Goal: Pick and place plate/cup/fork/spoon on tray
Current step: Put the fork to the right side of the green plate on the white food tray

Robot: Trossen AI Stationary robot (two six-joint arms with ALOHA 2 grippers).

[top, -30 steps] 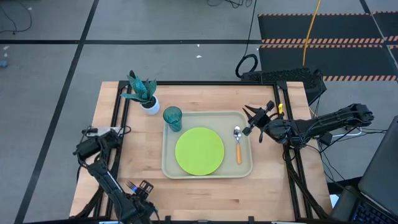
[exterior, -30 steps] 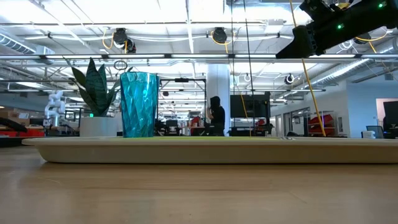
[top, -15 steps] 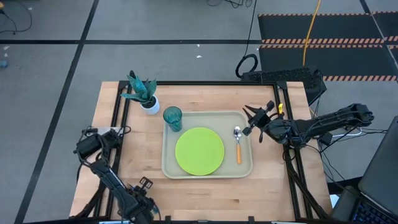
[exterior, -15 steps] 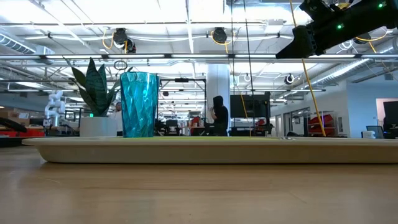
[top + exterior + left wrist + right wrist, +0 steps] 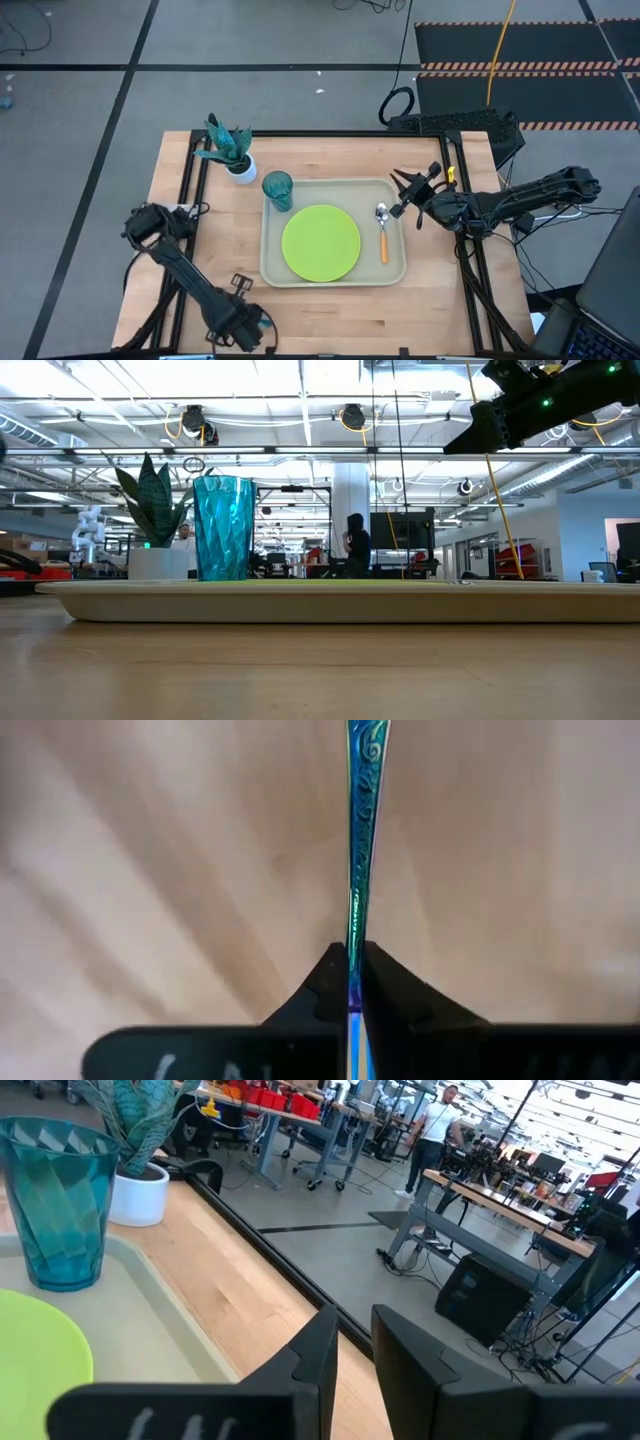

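Note:
The beige tray (image 5: 272,272) holds the lime-green plate (image 5: 320,243), the teal cup (image 5: 277,188) at its far left corner and the orange-handled spoon (image 5: 382,235) along its right side. My left gripper (image 5: 255,322) is near the table's near edge, left of the tray, shut on the fork (image 5: 358,840), which shows face-on as a thin iridescent blue-green strip. My right gripper (image 5: 400,190) hovers above the tray's far right corner, its fingers a narrow gap apart with nothing between them (image 5: 354,1342). My left gripper pinches the fork's thin handle (image 5: 356,935) between its two fingertips, on the handle's narrow side edges. The fork runs across the fingers and sticks out to the sides of them. Whether its far end rests on the table does not show.
A white pot with a green plant (image 5: 232,155) stands at the table's far left, beside the cup. Bare wood lies left of and in front of the tray. People move in the room beyond the table (image 5: 355,545).
My left gripper has shut on the fork, which lay on the wood near the table's near left corner, and has gone with it a little toward the table's right edge. The fork no longer lies where it was.

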